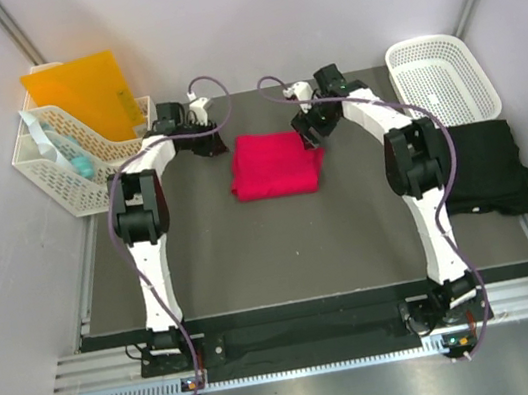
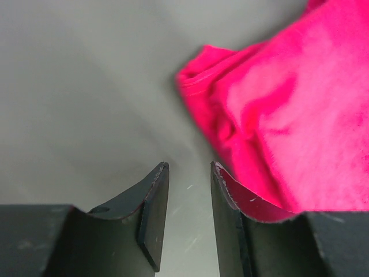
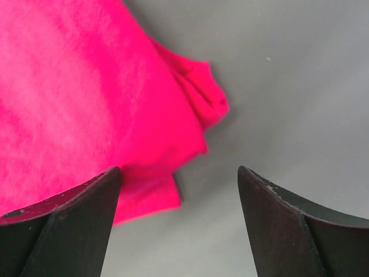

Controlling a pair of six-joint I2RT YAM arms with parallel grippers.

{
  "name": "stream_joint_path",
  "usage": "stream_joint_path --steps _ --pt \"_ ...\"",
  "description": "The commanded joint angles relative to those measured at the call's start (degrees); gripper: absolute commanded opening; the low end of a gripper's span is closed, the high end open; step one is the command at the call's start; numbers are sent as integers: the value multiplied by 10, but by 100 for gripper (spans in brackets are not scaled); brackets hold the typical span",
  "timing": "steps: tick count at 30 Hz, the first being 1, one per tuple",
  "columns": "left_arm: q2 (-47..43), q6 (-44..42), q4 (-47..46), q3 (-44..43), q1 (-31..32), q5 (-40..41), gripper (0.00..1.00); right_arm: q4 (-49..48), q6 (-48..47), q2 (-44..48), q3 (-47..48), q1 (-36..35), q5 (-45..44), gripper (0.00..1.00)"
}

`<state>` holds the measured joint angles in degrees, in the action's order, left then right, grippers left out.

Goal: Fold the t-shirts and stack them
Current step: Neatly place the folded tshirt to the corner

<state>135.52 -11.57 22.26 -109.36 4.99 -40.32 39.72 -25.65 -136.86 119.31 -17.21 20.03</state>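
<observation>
The pinkish-red t-shirt lies folded into a small rectangle at the middle back of the dark mat. My left gripper is just left of its far left corner, jaws open with a narrow gap and empty; the shirt's edge lies right of the right finger. My right gripper hovers at the shirt's far right corner, open wide and empty; the folded corner fills the left of that view. The black t-shirt lies folded at the mat's right edge.
A white lattice basket stands at the back right, behind the black shirt. A white bin with an orange folder and other items stands at the back left. Grey walls close in on three sides.
</observation>
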Motion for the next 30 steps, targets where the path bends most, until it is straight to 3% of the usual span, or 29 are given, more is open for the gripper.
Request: stream_joint_path --steps 1,5,7,9,11,14,16,19,20,22,23,25,26,30 --pt "-85 21 -98 34 -14 22 40 -9 -34 102 -7 -9 -35 82" --pt "-118 11 -115 61 -17 21 40 5 -57 135 -2 -14 -56 82" --pt "-133 -1 -107 60 -16 8 40 9 -85 154 -9 -25 -73 76" --pt "-145 -24 -90 63 -12 9 38 6 -108 168 -31 -40 -96 62" --pt "-169 -55 -75 76 -8 10 33 -3 -142 188 -51 -55 -110 28" --pt "-220 -89 -82 131 -9 33 33 -14 -164 210 -93 -72 -138 1" --pt "-265 -106 -95 183 -8 51 35 -18 -175 224 -106 -79 -151 0" --pt "-324 -109 -100 236 -8 105 37 -25 -190 253 -136 -95 -167 13" --pt "-339 -114 -98 248 -8 129 37 -23 -198 261 -150 -106 -170 26" --pt "-385 -129 -97 289 -8 153 37 -31 -224 289 -169 -118 -191 39" --pt "-401 -137 -100 304 -8 163 38 -36 -236 300 -193 -132 -198 60" --pt "-448 -158 -107 348 -8 199 38 -51 -258 326 -214 -144 -218 81" --pt "-464 -161 -121 362 -8 215 39 -54 -260 331 -222 -155 -219 98" --pt "-544 -164 -181 451 -8 292 40 -54 -199 336 -204 -168 -206 100"
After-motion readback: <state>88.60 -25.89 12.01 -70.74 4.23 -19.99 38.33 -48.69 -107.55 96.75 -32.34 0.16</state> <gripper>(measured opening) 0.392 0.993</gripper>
